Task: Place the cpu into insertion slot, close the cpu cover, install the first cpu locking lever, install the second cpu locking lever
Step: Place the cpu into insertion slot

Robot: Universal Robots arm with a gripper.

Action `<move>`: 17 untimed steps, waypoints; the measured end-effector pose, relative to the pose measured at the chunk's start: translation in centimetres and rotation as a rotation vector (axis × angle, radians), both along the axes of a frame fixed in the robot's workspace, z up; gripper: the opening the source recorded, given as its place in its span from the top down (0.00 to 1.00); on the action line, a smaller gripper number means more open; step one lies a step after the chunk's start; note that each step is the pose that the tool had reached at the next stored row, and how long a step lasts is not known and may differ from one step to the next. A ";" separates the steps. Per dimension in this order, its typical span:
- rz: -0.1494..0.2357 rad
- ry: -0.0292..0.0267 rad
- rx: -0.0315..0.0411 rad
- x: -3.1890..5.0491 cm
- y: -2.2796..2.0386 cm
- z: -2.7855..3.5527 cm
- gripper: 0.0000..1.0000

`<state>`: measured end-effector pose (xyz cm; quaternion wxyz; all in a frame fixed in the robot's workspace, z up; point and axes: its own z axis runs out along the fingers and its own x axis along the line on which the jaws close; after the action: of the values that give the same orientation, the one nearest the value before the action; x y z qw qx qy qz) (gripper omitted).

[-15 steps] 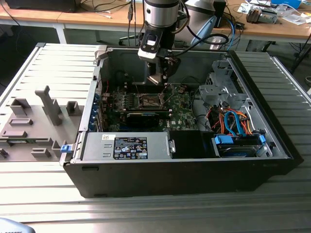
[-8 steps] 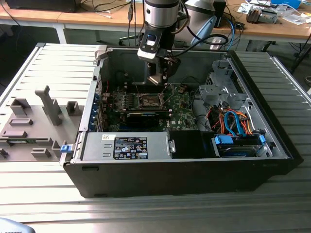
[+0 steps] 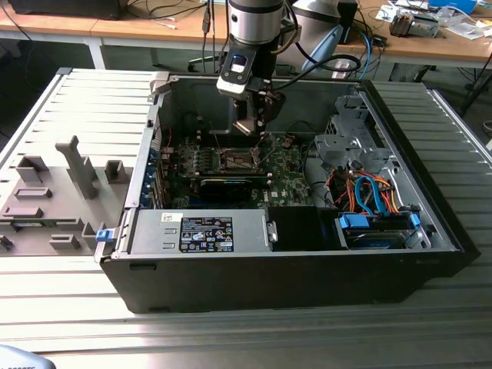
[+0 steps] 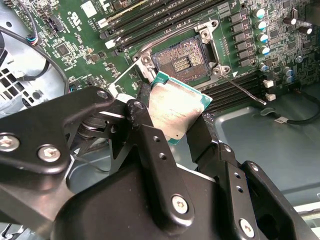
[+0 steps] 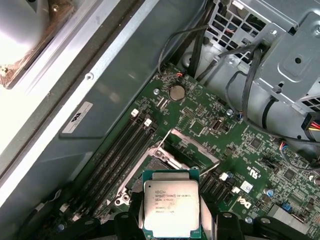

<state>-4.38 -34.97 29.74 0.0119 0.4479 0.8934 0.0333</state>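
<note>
Inside the open case [image 3: 269, 280], which lies on the slatted worktop [image 3: 231, 338], the arm [image 3: 252, 23] comes straight down over the green board [image 3: 288, 163]. Its jaws are closed partway on the cpu [image 4: 176, 111], with the black fingers [image 4: 152, 150] pressing two opposite edges. The chip hangs tilted above the board, its metal top showing in both wrist views. The slot [image 4: 182, 60] sits just beyond it, contacts bare. The case also holds a labelled power supply [image 3: 204, 233], a black card [image 3: 227, 184], a drive cage [image 3: 346, 138], and blue and orange cables [image 3: 369, 192].
</note>
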 end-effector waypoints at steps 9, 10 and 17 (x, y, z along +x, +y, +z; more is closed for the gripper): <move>-0.014 0.0001 -0.0027 0.00 0.00 -0.07 0.46; -0.015 0.0000 -0.0029 0.00 0.00 -0.08 0.46; -0.025 0.0000 -0.0044 0.00 0.00 -0.12 0.46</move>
<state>-4.38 -34.97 29.62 0.0133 0.4589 0.8878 0.0311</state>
